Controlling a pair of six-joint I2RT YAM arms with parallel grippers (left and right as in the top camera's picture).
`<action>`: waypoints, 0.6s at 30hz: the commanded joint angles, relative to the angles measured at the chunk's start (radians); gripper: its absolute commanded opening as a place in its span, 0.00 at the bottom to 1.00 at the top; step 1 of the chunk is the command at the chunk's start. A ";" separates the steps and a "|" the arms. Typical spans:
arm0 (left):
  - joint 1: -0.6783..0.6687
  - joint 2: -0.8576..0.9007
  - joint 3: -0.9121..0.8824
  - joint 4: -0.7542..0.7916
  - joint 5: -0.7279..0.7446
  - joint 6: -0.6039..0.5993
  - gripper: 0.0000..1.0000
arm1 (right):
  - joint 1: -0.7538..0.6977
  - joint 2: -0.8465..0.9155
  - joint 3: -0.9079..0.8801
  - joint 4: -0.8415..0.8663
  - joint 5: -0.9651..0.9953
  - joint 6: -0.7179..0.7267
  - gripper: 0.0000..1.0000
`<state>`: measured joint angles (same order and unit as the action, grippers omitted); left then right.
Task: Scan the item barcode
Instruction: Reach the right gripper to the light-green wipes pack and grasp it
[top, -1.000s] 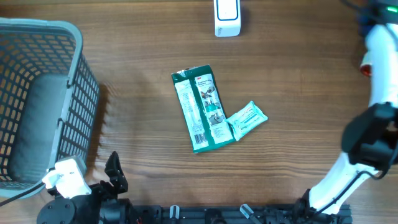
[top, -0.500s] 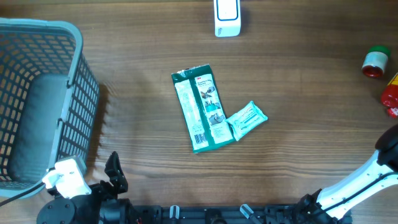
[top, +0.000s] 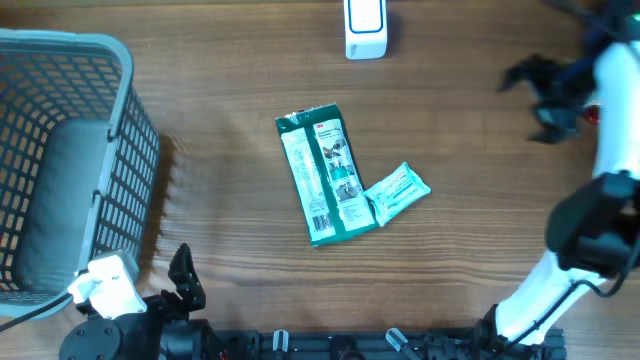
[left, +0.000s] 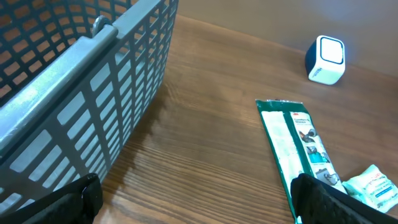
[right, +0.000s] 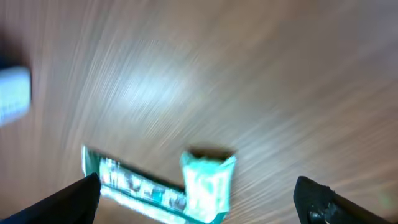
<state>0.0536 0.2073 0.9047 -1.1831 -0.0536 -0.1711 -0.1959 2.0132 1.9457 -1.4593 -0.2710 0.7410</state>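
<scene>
A long green package (top: 327, 175) lies flat mid-table, with a small teal packet (top: 397, 192) touching its lower right end. The white scanner (top: 365, 27) stands at the far edge. My right gripper (top: 527, 100) hovers open at the upper right, blurred, away from both packs. Its own view shows the teal packet (right: 208, 183) and the long package (right: 134, 183) between its spread fingers, with nothing held. My left gripper (left: 199, 208) is open and empty near the front left. The long package (left: 297, 149) lies ahead to its right, the scanner (left: 326, 59) beyond.
A grey mesh basket (top: 60, 150) fills the left side, close beside my left gripper (top: 186, 280); its wall (left: 93, 93) looms on the left of the left wrist view. A red object (top: 591, 114) is mostly hidden behind the right arm.
The right arm has swung back up the right side, and its gripper now reaches left over the table with jaws spread. The packages, scanner and left arm have not moved.
</scene>
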 joint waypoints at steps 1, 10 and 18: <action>-0.004 -0.005 0.001 0.002 0.008 -0.005 1.00 | 0.197 -0.008 -0.061 0.039 -0.040 -0.029 1.00; -0.004 -0.005 0.001 0.002 0.008 -0.005 1.00 | 0.565 -0.008 -0.330 0.144 0.270 0.605 0.78; -0.004 -0.005 0.001 0.002 0.008 -0.005 1.00 | 0.587 0.001 -0.497 0.369 0.211 0.568 0.61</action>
<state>0.0536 0.2073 0.9047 -1.1831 -0.0536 -0.1711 0.3870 2.0136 1.4799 -1.1271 -0.0769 1.2835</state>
